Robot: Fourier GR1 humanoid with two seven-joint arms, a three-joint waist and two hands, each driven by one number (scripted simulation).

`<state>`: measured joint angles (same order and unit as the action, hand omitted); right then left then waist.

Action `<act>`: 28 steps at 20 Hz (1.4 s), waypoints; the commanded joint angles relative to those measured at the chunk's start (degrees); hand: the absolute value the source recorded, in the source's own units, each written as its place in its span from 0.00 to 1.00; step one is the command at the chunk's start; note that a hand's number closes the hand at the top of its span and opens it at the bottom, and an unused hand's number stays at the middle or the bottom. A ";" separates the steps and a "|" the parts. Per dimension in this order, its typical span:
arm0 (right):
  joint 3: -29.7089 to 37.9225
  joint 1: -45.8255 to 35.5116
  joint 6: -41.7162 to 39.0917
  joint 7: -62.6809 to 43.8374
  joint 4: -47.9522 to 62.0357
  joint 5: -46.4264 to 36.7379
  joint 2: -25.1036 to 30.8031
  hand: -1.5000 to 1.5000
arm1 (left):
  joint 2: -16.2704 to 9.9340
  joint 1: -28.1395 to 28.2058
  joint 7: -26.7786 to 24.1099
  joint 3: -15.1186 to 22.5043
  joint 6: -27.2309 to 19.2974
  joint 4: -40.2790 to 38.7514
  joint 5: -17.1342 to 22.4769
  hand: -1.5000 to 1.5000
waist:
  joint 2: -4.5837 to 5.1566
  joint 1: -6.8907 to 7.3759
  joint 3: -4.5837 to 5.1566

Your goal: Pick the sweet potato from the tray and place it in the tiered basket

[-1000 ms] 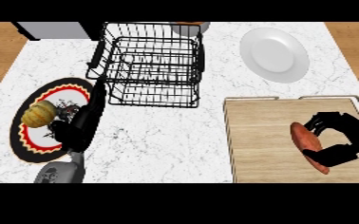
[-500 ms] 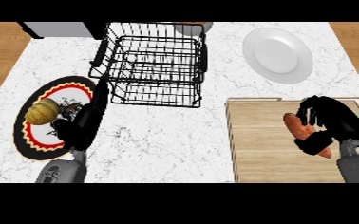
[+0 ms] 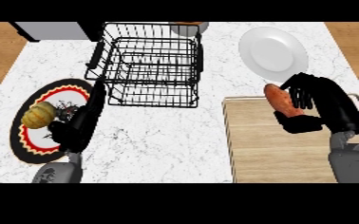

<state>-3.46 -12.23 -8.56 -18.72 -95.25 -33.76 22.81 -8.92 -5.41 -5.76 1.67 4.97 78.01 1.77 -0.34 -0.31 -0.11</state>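
Step in hand: carry phase. The right hand (image 3: 319,105) has its black fingers and thumb curled round the elongated orange-brown sweet potato (image 3: 281,99), which shows at the hand's left side, its upper end clear of the fingers. Hand and load sit over the far edge of the pale wooden tray (image 3: 280,156); whether the potato is fully off the tray surface cannot be told from this steep view.

Next move, as judged: travel leftward and slightly away to the black wire tiered basket (image 3: 148,69), well apart to the hand's left, then lower through an open tier and release. Height must clear the basket's top rim and right-side wires.

Edges and room: the round white plate (image 3: 273,53) lies just beyond the hand; the route should pass on its near side. Open white marbled worktop (image 3: 182,142) lies between hand and basket, unobstructed.

The left hand (image 3: 73,128) rests with fingers straight, far left, partly over a round black-and-red patterned mat (image 3: 42,123) carrying a small yellow gourd (image 3: 37,115). It is outside the route.
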 commanded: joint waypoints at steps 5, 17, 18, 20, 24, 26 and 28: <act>0.06 -13.56 -5.93 -13.50 -12.84 4.41 -3.95 1.00 | 1.65 -1.20 1.91 2.15 1.11 0.31 -0.52 0.50 | 0.21 0.55 0.17; -1.71 -47.07 -5.47 -32.96 6.57 1.49 -16.75 1.00 | 2.74 -2.13 3.13 2.43 0.87 0.91 -1.20 0.50 | 0.43 1.62 0.18; -2.38 -49.10 -3.93 -35.94 6.83 0.17 -19.06 1.00 | 2.12 -0.78 -0.56 1.79 2.04 -1.06 -0.97 0.50 | 0.41 1.47 0.21; 0.34 -53.54 -3.33 -31.61 14.71 1.33 -18.67 1.00 | 1.94 0.00 1.82 1.60 2.79 1.91 0.33 0.50 | 0.49 1.88 0.17; 0.31 -58.25 0.53 -27.83 25.25 0.05 -22.14 1.00 | 3.49 -1.12 -1.27 3.40 0.73 -1.35 -3.36 0.50 | 0.69 1.57 0.19; 1.65 -60.95 1.44 -25.25 32.85 0.16 -22.47 1.00 | 1.94 -1.70 -0.49 1.29 2.43 -1.43 -1.21 0.50 | 0.85 1.91 0.20; -0.60 -63.00 4.10 -24.45 37.45 1.11 -22.72 1.00 | 1.97 -0.31 -0.29 1.64 2.38 -0.17 -1.50 0.50 | 0.76 2.23 0.19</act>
<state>-3.05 -70.51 -7.50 -45.24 -67.39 -33.47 1.46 -7.58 -5.34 -6.11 2.15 6.38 78.87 0.57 0.22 1.83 -0.13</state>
